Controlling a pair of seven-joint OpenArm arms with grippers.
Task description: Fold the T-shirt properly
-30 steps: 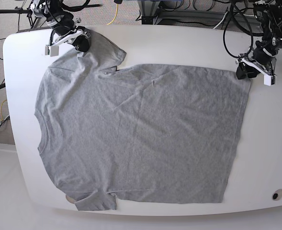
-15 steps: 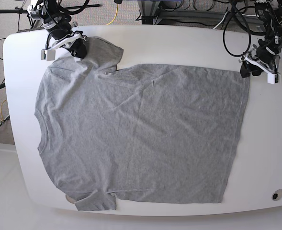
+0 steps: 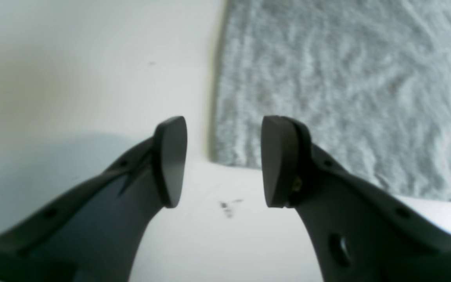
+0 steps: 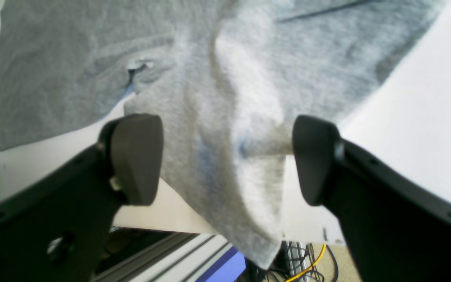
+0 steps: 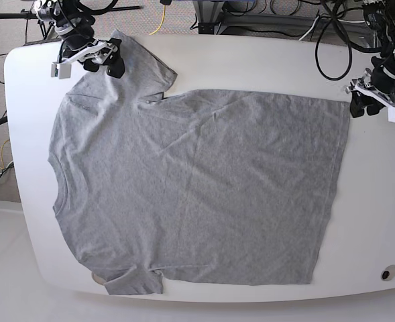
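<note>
Spreading across most of the white bench [image 5: 371, 201], the grey T-shirt [image 5: 197, 188] lies flat with its collar toward the base view's left edge and its hem toward the right. My right end effector [image 4: 225, 158] stands wide apart, a bunched ridge of sleeve fabric rising between its fingertips [image 4: 135, 156]; whether the cloth touches either pad I cannot tell. In the base view it [image 5: 90, 57] sits over the far sleeve at the bench's back edge. My left end effector [image 3: 223, 160] is parted and holds nothing, the shirt's hem corner [image 3: 225, 156] showing between its fingertips in the wrist view; in the base view it [image 5: 375, 100] hangs just beside that corner. Black cables [image 5: 331, 40] trail behind it, and a yellow cable [image 5: 160, 20] lies on the floor beyond the bench.
</note>
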